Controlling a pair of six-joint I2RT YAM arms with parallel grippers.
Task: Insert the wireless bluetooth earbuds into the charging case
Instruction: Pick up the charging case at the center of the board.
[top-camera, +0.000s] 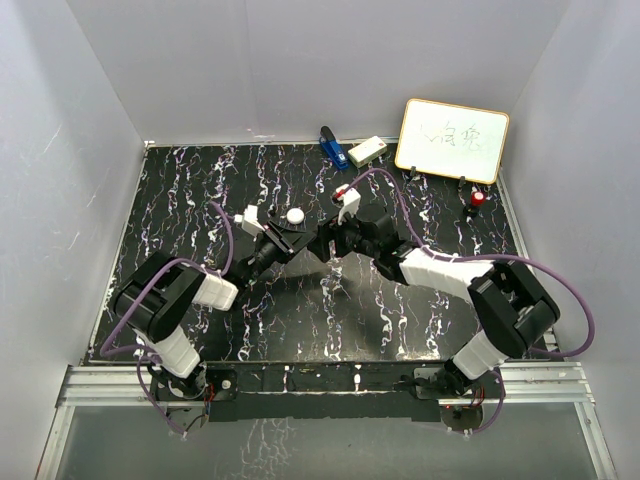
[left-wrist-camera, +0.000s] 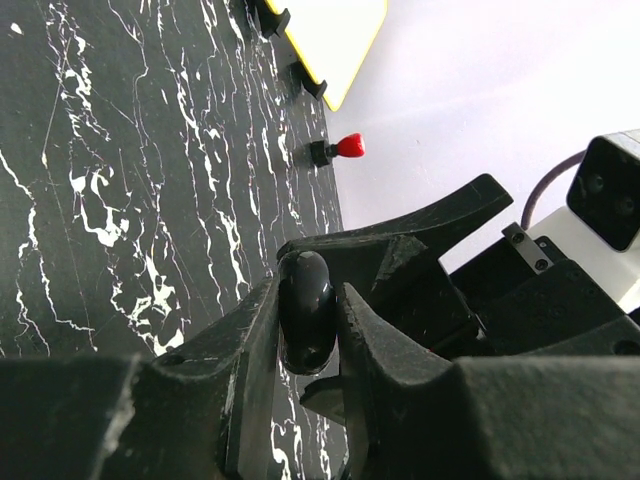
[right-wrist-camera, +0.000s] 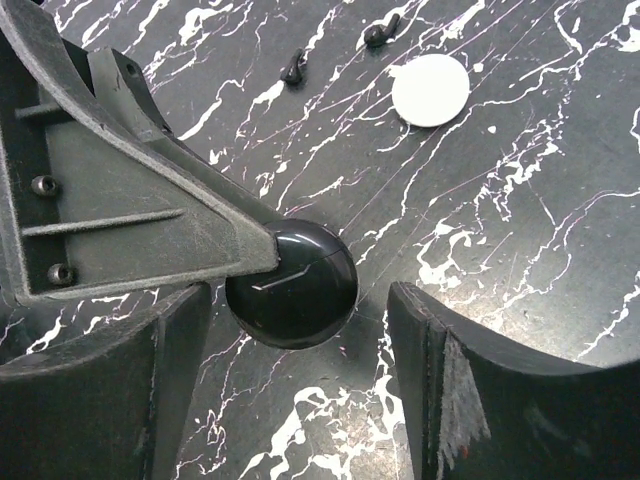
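charging case (right-wrist-camera: 290, 285) pinched in left tool (left-wrist-camera: 307, 320), right tool (right-wrist-camera: 300, 320) spread around it

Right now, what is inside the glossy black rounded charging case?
Nothing inside shows: the glossy black rounded charging case looks shut, only a seam visible, clamped in the left end effector. Two small dark stemmed pieces lie outside on the marbled black table.
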